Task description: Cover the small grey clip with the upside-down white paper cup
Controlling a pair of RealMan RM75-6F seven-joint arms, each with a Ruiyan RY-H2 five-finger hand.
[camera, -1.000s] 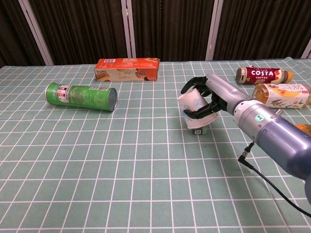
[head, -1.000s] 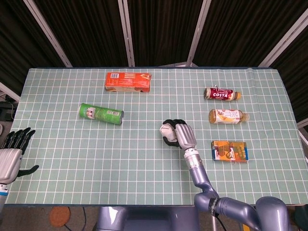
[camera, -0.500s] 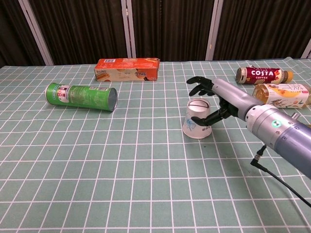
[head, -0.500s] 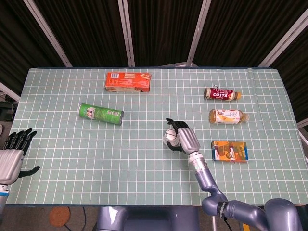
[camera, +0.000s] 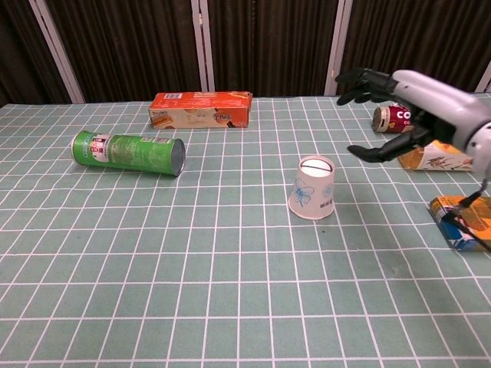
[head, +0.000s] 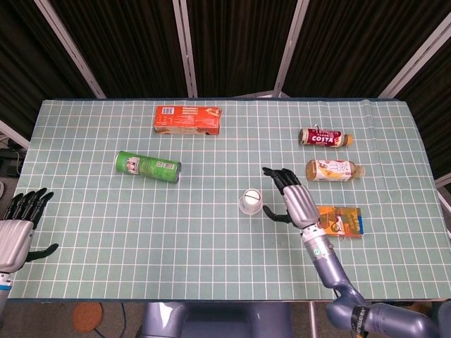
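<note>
The white paper cup (head: 249,201) (camera: 313,188) stands upside down on the green checked table (head: 211,246), a faint blue print on its side. The small grey clip does not show in either view. My right hand (head: 292,199) (camera: 399,103) hangs above the table to the right of the cup, apart from it, fingers spread and holding nothing. My left hand (head: 17,229) sits at the table's near left edge, fingers apart and empty; only the head view shows it.
A green tube can (head: 148,166) lies at the left and an orange box (head: 187,119) at the back. Right of the cup lie a Costa bottle (head: 323,136), a tea bottle (head: 335,170) and an orange carton (head: 338,220).
My right hand set the cup down upside down over the clip, let go of it and drew back up and to the right. The left hand stayed put.
</note>
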